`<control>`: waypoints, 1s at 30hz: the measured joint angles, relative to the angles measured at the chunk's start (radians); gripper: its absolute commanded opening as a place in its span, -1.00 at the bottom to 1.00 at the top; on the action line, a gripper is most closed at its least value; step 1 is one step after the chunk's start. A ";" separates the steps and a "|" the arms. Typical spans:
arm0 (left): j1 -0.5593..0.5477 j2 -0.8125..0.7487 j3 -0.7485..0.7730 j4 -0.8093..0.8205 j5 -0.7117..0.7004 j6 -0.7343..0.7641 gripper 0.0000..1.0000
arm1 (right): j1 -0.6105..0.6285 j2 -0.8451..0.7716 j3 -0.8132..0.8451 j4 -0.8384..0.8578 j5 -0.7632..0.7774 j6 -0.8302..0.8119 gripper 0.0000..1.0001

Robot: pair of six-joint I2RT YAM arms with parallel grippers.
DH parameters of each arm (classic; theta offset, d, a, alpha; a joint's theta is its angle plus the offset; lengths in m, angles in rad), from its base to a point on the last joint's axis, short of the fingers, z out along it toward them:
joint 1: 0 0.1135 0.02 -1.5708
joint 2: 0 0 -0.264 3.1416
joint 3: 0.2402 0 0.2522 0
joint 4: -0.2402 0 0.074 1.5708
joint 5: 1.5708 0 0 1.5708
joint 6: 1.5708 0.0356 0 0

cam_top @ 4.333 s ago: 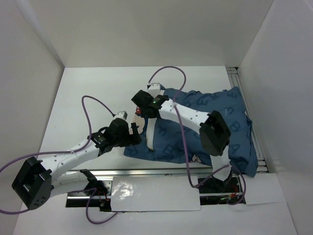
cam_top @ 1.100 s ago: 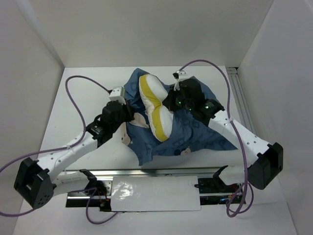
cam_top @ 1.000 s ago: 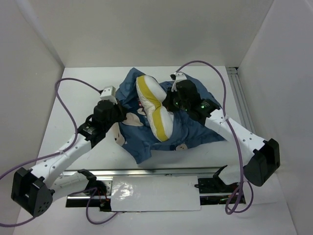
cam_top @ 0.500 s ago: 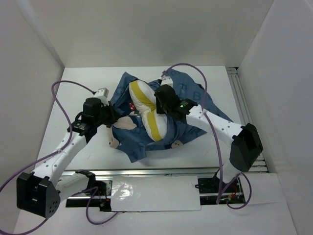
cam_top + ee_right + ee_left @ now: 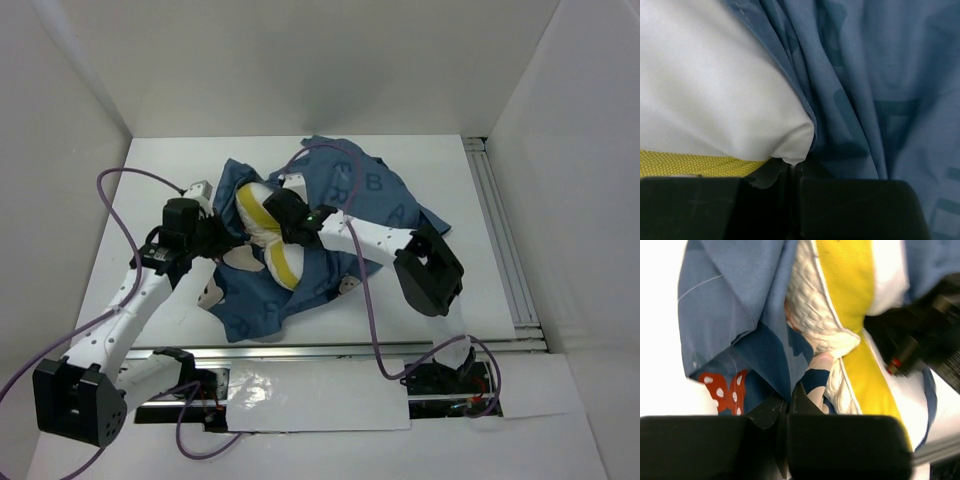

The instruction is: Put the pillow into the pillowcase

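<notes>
Though partly wrapped, pillow (image 5: pixel 264 240) pokes out as a folded white bulge w/ yellow trim (image 5: pixel 285 270), lying mid-table, a bit nearer the left edge. Round it the case (image 5: pixel 372 195) is bunched up, its blue cloth spreading toward the far and right edges, w/ one flap trailing toward the near edge. L gripper (image 5: pixel 226 236) sits at pillow's left side. Its wrist cam shows the jaws closed tight on a fold of case, w/ a red dotted bow (image 5: pixel 722 387) just beside. R gripper (image 5: pixel 276 214) is pressed against pillow's right side. Its jaws are together, pinching pillow's white corner right where the case hem meets it; can't tell if hem is caught too. Both arms reach in from the near edge over the white table (image 5: pixel 150 170).
</notes>
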 measured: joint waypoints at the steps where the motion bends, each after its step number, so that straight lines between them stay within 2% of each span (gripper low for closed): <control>1: 0.000 0.016 0.000 -0.010 -0.022 -0.011 -0.49 | 0.000 0.010 -0.001 0.009 -0.014 -0.003 -1.00; 3: 0.003 0.047 0.013 -0.046 -0.078 -0.040 0.10 | 0.000 0.017 -0.011 0.031 -0.057 -0.005 -1.00; 4: 0.009 0.065 0.033 -0.068 -0.109 -0.060 0.27 | 0.000 0.021 -0.020 0.045 -0.086 -0.010 -1.00; 5: 0.014 0.081 0.055 -0.084 -0.140 -0.081 0.34 | 0.000 0.029 -0.034 0.059 -0.109 -0.018 -1.00; 6: 0.020 0.095 0.075 -0.095 -0.164 -0.097 0.73 | -0.005 0.036 -0.050 0.069 -0.125 -0.032 -1.00; 7: 0.024 0.105 0.090 -0.101 -0.183 -0.104 0.93 | -0.012 0.041 -0.064 0.079 -0.131 -0.042 -1.00; 12: 0.020 0.115 0.093 -0.120 -0.227 -0.160 0.91 | -0.074 0.031 -0.105 0.150 -0.308 -0.070 -1.00; 13: 0.012 0.113 0.084 -0.101 -0.227 -0.161 0.96 | -0.084 0.031 -0.113 0.167 -0.346 -0.076 -1.00; 18: -0.148 0.103 -0.042 -0.010 -0.185 -0.164 0.96 | -0.127 0.026 -0.139 0.223 -0.498 -0.086 -1.00; 22: -0.266 0.180 -0.093 0.072 -0.165 -0.200 0.81 | -0.157 0.018 -0.157 0.246 -0.589 -0.085 -1.00; 23: -0.284 0.209 -0.096 0.089 -0.168 -0.216 0.68 | -0.158 0.018 -0.158 0.249 -0.601 -0.085 -1.00; 24: -0.301 0.237 -0.096 0.099 -0.178 -0.235 0.63 | -0.163 0.018 -0.159 0.251 -0.610 -0.084 -1.00; 30: -0.327 0.377 -0.069 0.100 -0.252 -0.341 0.40 | -0.167 0.013 -0.164 0.257 -0.632 -0.082 -1.00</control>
